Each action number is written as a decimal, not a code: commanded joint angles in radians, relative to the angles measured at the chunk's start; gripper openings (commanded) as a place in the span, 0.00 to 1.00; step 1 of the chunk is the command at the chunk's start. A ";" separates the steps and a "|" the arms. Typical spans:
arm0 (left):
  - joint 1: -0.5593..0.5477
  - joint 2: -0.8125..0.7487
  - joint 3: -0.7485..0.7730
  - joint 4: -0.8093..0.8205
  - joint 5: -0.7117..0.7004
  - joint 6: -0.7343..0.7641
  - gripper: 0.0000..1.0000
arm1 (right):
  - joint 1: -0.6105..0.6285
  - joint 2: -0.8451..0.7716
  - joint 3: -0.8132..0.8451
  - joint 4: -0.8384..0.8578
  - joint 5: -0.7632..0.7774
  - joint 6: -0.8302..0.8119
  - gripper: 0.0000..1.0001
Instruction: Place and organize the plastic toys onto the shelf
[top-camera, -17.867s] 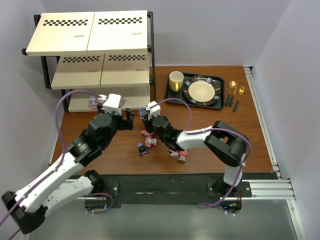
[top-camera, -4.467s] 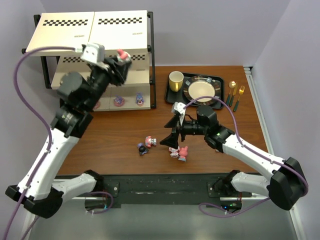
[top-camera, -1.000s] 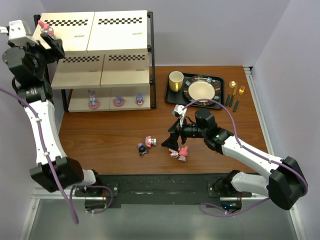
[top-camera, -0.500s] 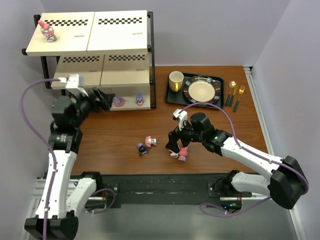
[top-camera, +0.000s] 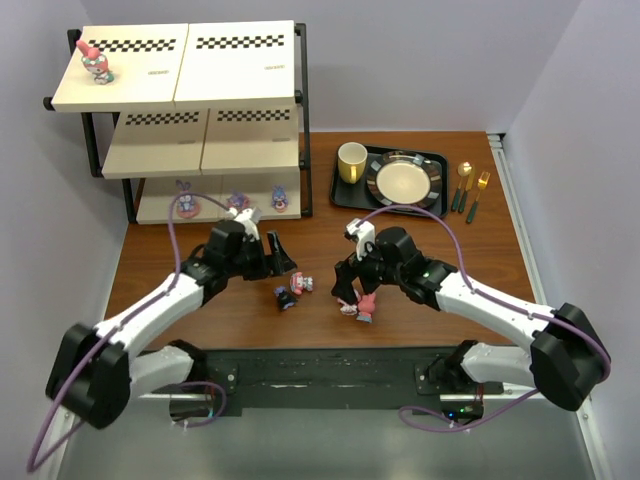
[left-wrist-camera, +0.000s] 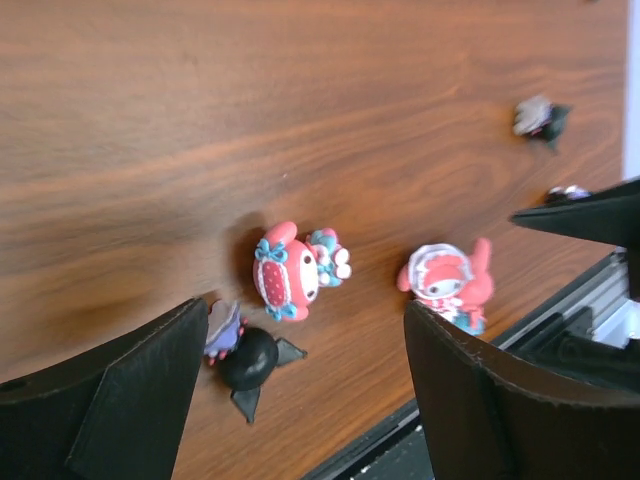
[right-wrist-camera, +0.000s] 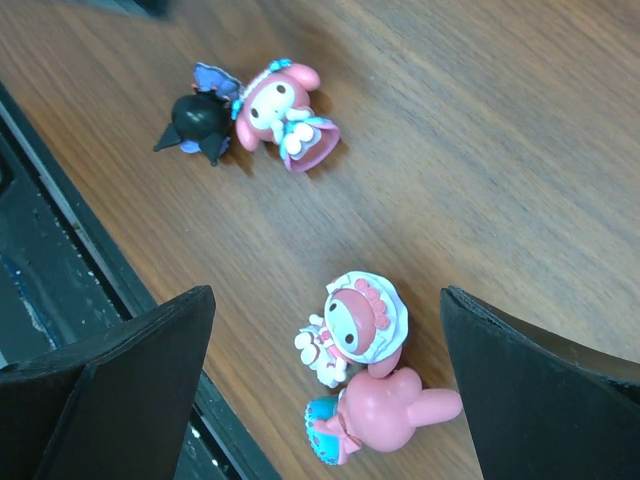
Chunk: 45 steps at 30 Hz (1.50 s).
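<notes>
The shelf (top-camera: 190, 70) stands at the back left. One pink toy (top-camera: 93, 58) is on its top board and three small toys (top-camera: 237, 203) line the bottom board. On the table lie a black toy (top-camera: 284, 298) (left-wrist-camera: 243, 358) beside a pink toy (top-camera: 300, 284) (left-wrist-camera: 293, 275), and to their right a pair of pink toys (top-camera: 362, 305) (right-wrist-camera: 362, 320). My left gripper (top-camera: 280, 262) (left-wrist-camera: 310, 390) hangs open just above the black and pink pair, holding nothing. My right gripper (top-camera: 355, 290) (right-wrist-camera: 325, 370) is open, its fingers astride the bonnet toy and the pink bunny (right-wrist-camera: 385, 410).
A yellow mug (top-camera: 352, 161), a black tray (top-camera: 344, 190) with a plate and gold cutlery (top-camera: 472, 188) sit at the back right. A black rail (top-camera: 350, 365) runs along the table's near edge, close to the toys. A small dark toy (left-wrist-camera: 540, 118) lies farther off.
My left arm has let go of the pink toy on the top board and swung down to the table by the black and pink toys. The right gripper moved sideways over the pink pair.
</notes>
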 joint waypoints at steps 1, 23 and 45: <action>-0.046 0.151 0.056 0.151 -0.032 -0.034 0.80 | 0.009 -0.015 -0.023 0.046 0.021 0.025 0.98; -0.158 0.379 0.060 0.259 0.048 -0.051 0.24 | 0.009 0.055 -0.083 0.179 -0.060 0.056 0.98; -0.175 0.132 0.126 0.225 0.204 0.483 0.00 | -0.101 0.184 -0.088 0.515 -0.497 0.197 0.88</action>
